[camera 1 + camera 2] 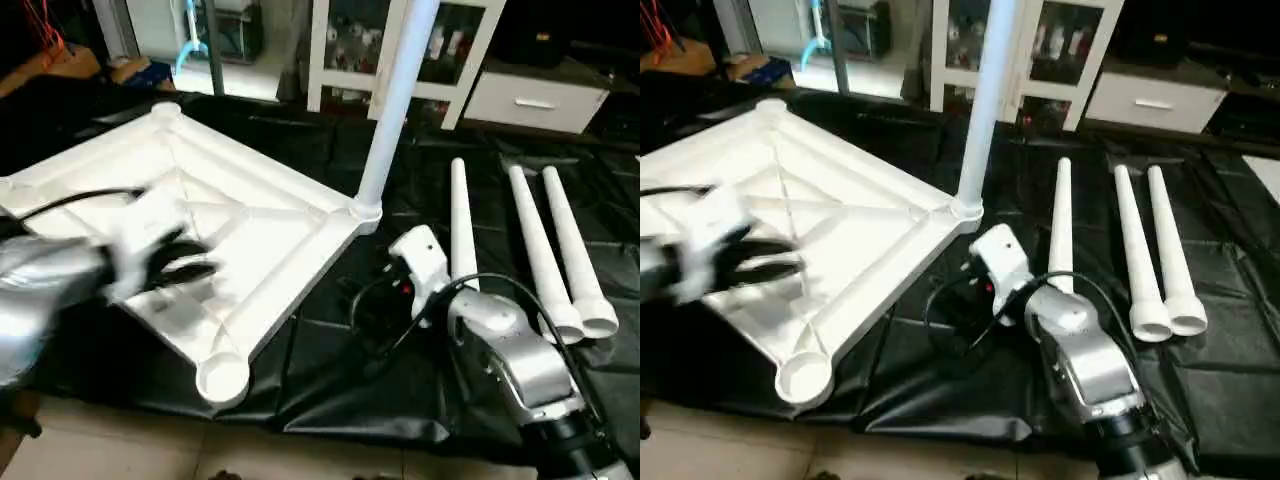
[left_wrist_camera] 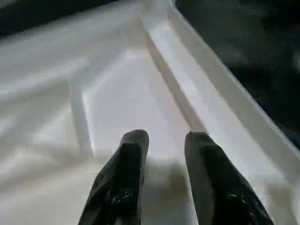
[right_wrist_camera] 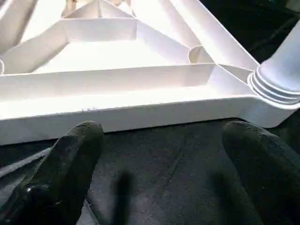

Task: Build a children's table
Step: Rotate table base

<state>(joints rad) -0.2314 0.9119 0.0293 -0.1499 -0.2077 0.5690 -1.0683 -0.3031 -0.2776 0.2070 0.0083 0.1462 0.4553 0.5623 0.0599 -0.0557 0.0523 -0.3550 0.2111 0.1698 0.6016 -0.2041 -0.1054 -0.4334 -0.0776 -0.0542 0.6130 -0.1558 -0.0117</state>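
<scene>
The children's table top [image 1: 250, 230] lies upside down on a black sheet, its ribbed underside facing up. One white leg [image 1: 395, 90] stands upright in the corner socket [image 1: 365, 212] on the right. Three more legs [image 1: 461, 220] [image 1: 540, 250] [image 1: 575, 250] lie side by side on the sheet further right. My left gripper [image 2: 164, 138] hovers low over the ribbed underside, fingers a little apart with nothing between them. My right gripper [image 3: 171, 131] is open wide over the black sheet, just outside the top's rim and close to the standing leg's socket [image 3: 276, 89].
The black sheet [image 1: 330, 390] ends at a tiled floor [image 1: 120, 450] in front. An empty round socket [image 1: 222, 378] sits at the top's near corner. A black cable [image 1: 380, 330] loops beside my right wrist. A white glass-door cabinet [image 1: 340, 50] and a drawer unit [image 1: 535, 100] stand behind.
</scene>
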